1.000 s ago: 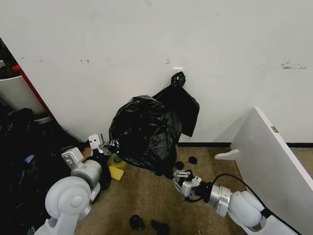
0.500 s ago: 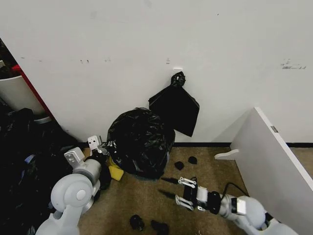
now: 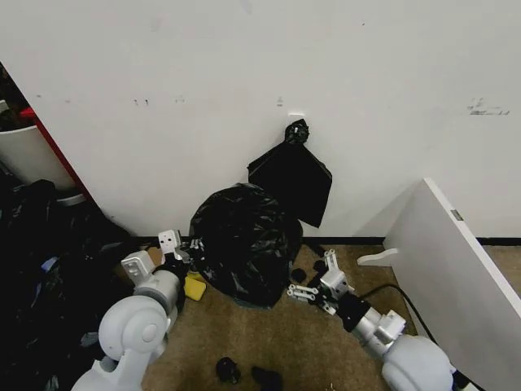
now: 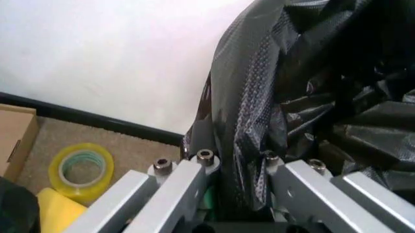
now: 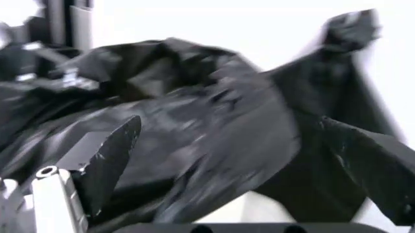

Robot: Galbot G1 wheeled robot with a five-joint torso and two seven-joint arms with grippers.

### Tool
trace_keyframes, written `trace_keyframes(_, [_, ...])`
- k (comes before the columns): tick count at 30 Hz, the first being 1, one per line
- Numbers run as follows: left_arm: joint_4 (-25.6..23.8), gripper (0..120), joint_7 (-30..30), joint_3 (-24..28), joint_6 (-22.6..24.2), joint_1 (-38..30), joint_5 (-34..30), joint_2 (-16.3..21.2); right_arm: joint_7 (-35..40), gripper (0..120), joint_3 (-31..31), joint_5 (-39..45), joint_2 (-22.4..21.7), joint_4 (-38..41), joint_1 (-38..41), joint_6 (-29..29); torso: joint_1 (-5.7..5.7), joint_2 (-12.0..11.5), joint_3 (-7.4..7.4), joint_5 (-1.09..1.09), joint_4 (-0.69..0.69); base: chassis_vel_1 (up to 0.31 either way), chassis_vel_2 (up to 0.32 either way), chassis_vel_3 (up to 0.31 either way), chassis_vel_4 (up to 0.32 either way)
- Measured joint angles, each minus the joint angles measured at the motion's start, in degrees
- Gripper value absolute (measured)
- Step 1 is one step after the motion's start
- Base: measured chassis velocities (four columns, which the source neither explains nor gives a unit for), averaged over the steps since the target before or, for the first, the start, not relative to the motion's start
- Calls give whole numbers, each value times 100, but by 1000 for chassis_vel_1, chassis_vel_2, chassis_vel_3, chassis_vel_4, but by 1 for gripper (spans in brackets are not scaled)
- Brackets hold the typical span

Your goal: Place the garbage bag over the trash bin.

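Observation:
The garbage bag (image 3: 248, 243) is a glossy black crinkled mound on the carpet against the wall. It drapes over the trash bin, which is hidden under it. My left gripper (image 3: 193, 243) is at the bag's left edge. In the left wrist view the left gripper (image 4: 236, 158) is shut on a fold of the garbage bag (image 4: 304, 87). My right gripper (image 3: 316, 278) stands open low at the bag's right side. In the right wrist view its fingers (image 5: 104, 155) are spread wide with the garbage bag (image 5: 207, 131) just ahead of them.
Flat black bags (image 3: 293, 175) hang from a knot on the wall behind. A white panel (image 3: 456, 261) leans at the right. A dark heap (image 3: 41, 269) and a white tub (image 3: 24, 151) are on the left. A yellow tape roll (image 4: 81, 170), a cardboard box (image 4: 16, 141) and black scraps (image 3: 228, 371) lie on the carpet.
The bag has sunk lower and shifted a little right. My right gripper opened, dropped toward the floor, then rose to the bag's right side. My left gripper slid slightly right with the bag.

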Motion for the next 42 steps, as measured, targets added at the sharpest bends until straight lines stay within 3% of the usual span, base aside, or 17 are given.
trace_keyframes(3, [0, 2, -2, 15, 0, 2, 9, 2, 174, 98, 42, -198, -3, 37, 18, -150, 0, 0, 0, -1, 0, 0, 0, 0, 0])
trace_keyframes(7, [-61, 2, -18, 21, -1, 37, 17, 9, 294, 84, 164, -1002, -121, 74, -30, -733, 0, 0, 1, 1, -1, 0, 0, 0, 0])
trace_keyframes(9, [-69, 2, -23, 21, -1, 36, 17, 11, 292, 80, 150, -1004, -146, 126, -44, -867, 0, 0, 0, 0, -1, 0, 0, 0, 0])
trace_keyframes(15, [-69, 2, -25, 14, -1, 5, 15, 29, 437, 55, -5, -247, -134, 451, 7, -1398, 0, 0, 1, 0, 0, 0, 0, 0, 0])
trace_keyframes(19, [-52, 2, -26, 20, -1, 3, 13, 32, 479, 51, 23, -119, -134, 486, 22, -1312, 0, 0, 1, 0, 0, 0, 0, 0, 0])
trace_keyframes(29, [-43, 2, -29, 44, 2, -29, 17, 8, 317, 84, -11, -206, -104, 493, -54, -1132, 0, 0, 1, 0, 0, 0, 0, 0, 0])
trace_keyframes(32, [-42, 2, -30, 45, 5, -34, 18, 5, 302, 84, -29, -238, -109, 490, -53, -1198, 0, 0, 0, 0, 0, 0, 0, 0, 0])
trace_keyframes(35, [-30, 2, -32, 47, 7, -42, 20, -3, 287, 67, -60, -280, -109, 440, -30, -1345, 0, 0, 1, 0, 0, 0, 0, 0, 0])
trace_keyframes(42, [-7, 2, -35, 48, 7, -63, 20, -4, 293, 43, -62, -351, -69, 304, 38, -1333, 0, 0, 1, 0, 0, 0, 0, 0, 0])
